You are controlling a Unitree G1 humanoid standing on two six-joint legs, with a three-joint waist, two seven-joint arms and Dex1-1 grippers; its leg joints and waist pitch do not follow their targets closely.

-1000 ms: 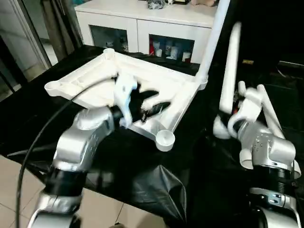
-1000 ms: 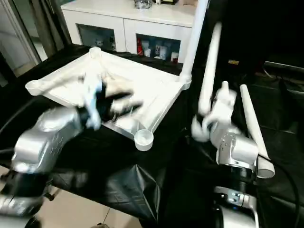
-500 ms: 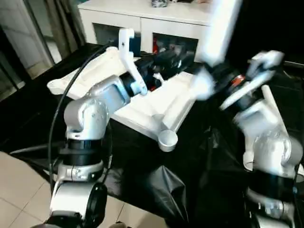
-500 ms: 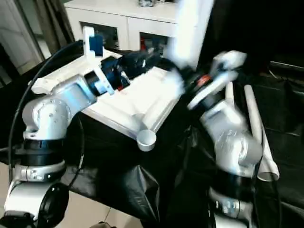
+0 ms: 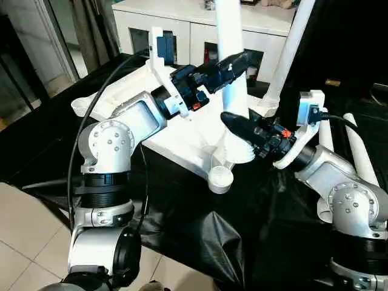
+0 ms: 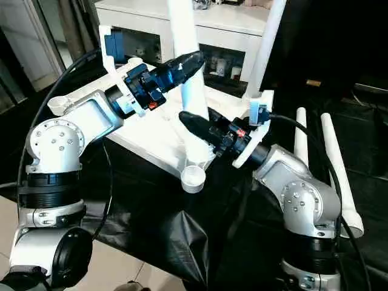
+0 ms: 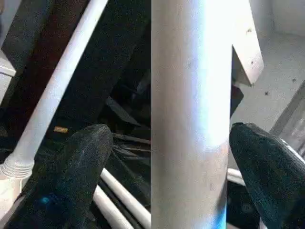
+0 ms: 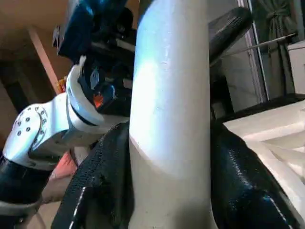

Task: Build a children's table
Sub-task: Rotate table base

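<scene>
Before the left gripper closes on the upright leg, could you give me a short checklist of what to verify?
1. Right gripper clamped on the leg: ok, fingers press both sides in the right wrist view.
2. Left gripper open around the leg: ok, gaps on both sides of the tube.
3. Leg upright: ok, near vertical.
4. Leg foot seated in a tabletop socket: not yet, the ribbed end still shows below the right gripper.
5. Nearest corner socket empty: ok.
6. Far corner leg standing in place: ok.
</scene>
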